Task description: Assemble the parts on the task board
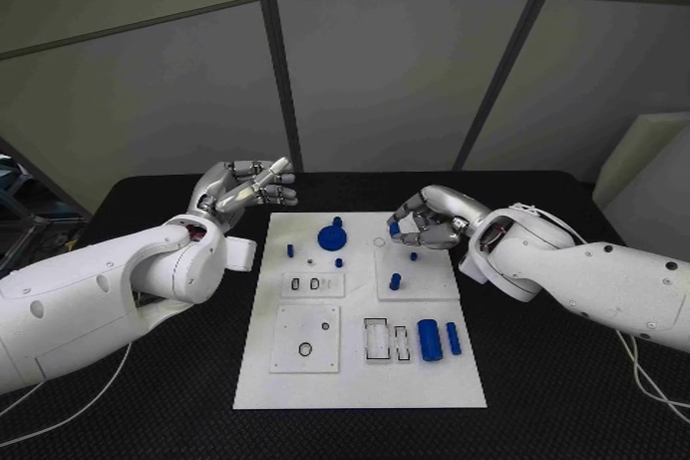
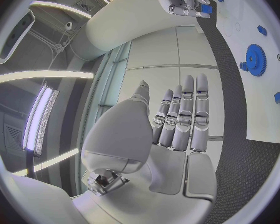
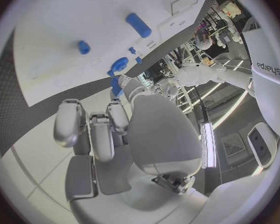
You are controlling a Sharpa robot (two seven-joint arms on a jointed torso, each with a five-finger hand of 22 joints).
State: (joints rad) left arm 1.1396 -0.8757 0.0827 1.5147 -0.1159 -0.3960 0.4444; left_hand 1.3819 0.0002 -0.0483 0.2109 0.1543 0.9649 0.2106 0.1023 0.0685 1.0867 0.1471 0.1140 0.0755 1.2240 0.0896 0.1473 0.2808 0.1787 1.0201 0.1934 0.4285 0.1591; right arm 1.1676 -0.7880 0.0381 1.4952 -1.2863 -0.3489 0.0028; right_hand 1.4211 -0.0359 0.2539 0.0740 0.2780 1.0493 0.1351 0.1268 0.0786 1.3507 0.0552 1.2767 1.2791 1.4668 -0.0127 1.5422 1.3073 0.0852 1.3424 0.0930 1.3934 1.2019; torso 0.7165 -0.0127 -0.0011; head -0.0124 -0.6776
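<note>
Gear (image 1: pixel 332 237) at task board's (image 1: pixel 360 380) far end; two cylinders (image 1: pixel 430 339) near right.

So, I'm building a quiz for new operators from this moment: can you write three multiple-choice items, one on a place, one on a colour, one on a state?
1. Where does the blue gear lie?
A. on the far part of the task board
B. on the black table beside the board
C. in the left hand

2. What colour are the two cylinders lying side by side at the board's near right?
A. grey
B. blue
C. white

3. What is the right hand doing?
A. resting flat on the table
B. hanging open over the board
C. holding a small blue part

Answers:
1 A: the blue gear sits on the task board, at its far end.
2 B: the two cylinders are blue.
3 C: the right hand has a small blue part between its fingers; the left hand holds nothing.
</note>
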